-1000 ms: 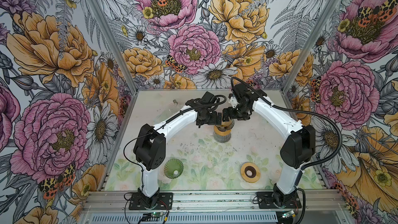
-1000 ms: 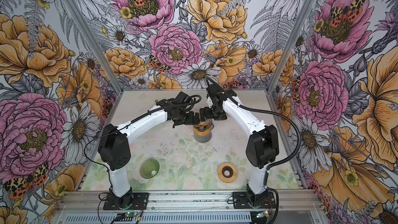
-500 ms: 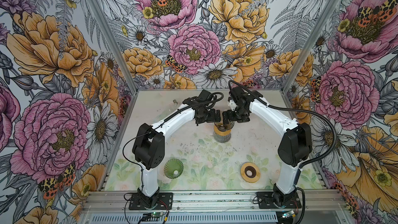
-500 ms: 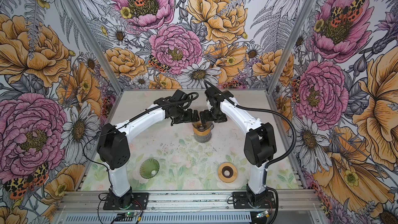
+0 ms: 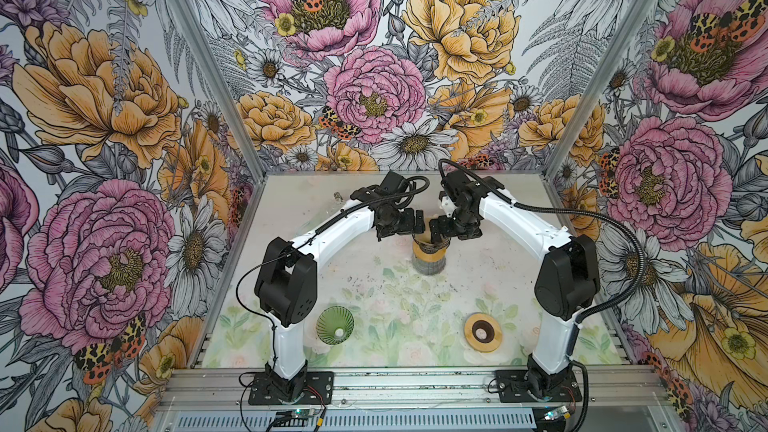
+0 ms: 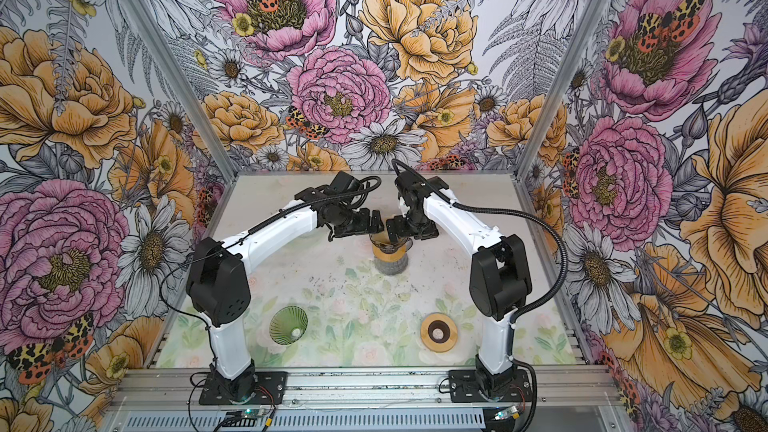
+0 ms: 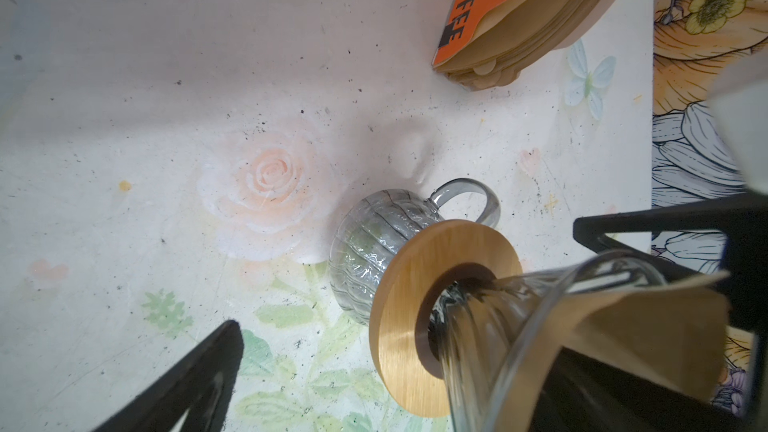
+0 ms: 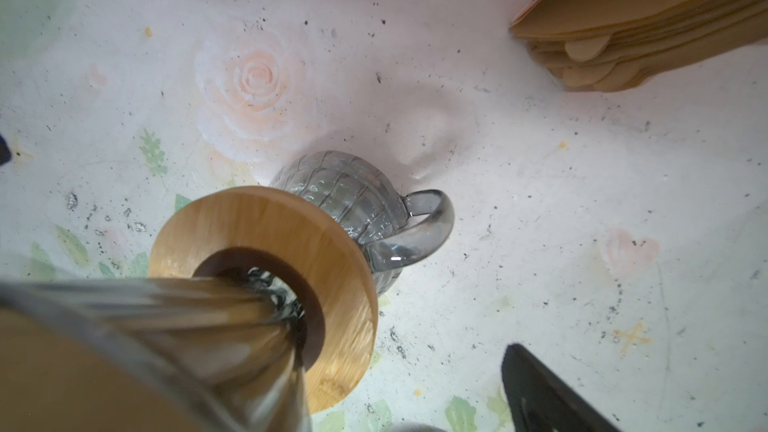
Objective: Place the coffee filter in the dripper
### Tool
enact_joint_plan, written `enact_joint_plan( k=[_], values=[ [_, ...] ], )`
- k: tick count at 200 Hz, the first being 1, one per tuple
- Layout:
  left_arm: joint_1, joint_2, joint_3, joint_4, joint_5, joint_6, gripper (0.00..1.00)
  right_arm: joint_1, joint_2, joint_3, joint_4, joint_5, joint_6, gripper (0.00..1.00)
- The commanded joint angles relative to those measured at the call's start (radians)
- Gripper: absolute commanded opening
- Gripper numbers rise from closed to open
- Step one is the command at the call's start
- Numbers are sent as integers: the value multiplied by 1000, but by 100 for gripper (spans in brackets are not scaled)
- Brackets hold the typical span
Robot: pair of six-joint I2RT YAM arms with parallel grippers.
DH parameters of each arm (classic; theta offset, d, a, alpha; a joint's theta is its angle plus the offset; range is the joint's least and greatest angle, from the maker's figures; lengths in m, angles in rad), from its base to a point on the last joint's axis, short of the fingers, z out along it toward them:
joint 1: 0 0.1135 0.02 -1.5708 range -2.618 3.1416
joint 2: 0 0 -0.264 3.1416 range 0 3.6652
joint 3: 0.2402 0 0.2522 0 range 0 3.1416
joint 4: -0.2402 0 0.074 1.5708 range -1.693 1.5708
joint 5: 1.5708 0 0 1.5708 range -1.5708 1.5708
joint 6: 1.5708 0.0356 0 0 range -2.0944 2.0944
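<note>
At table centre: clear glass dripper (image 7: 519,326) seated in round wooden collar (image 7: 415,284) atop ribbed grey glass mug (image 7: 365,234). Inside dripper: brown paper coffee filter (image 7: 648,326), edge protruding past rim. Close beside dripper top, one per side: left gripper (image 5: 409,224), right gripper (image 5: 441,229); jaws of both spread wide, nothing held.

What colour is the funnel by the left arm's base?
The funnel is see-through green with thin dark ribs, clearest in both top views.
</note>
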Motion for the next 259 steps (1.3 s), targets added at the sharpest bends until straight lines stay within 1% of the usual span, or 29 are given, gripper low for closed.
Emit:
enact_joint_plan(
  k=[1,87,107,132,167,229,259],
  values=[
    [-10,7,17,23,15,9,99,8,6,-19,12,4,-21,96],
    [-3,-2,-29,22,-17,8,99,-2,-6,-24,18,14,-20,96],
    [-6,-1,-30,23,-19,7,99,-8,-26,-15,24,-20,-18,96],
    [-11,-1,-34,23,-20,5,99,-20,-55,-6,36,-89,-16,95],
    [-14,-5,-29,22,-19,6,99,-32,-68,-29,54,-129,-16,95],
    [-13,-18,-35,21,-16,8,99,-54,-56,-71,56,-20,-19,95],
    [-12,-17,-42,22,-22,6,99,-66,-51,-79,58,-29,-19,95]
  ],
)
